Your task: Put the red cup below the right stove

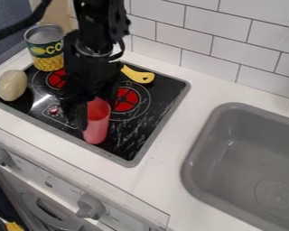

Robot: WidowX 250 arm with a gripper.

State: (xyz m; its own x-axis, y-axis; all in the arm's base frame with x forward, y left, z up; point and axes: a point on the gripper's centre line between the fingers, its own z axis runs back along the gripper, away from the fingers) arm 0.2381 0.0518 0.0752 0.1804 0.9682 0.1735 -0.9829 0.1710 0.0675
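Gripper (pixel 83 107) observed pointed down at the red cup (pixel 96 123); whether the cup is grasped cannot be told. Arm (pixel 96 34) extended steeply down from the far edge, over the stove (pixel 135 140). Cup located near-left of the right burner (pixel 126 99).

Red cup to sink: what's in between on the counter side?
Going from the red cup to the sink, the camera view shows streaked black stovetop, its grey rim, then white counter.

black arm (pixel 101 27) hangs nearly straight down
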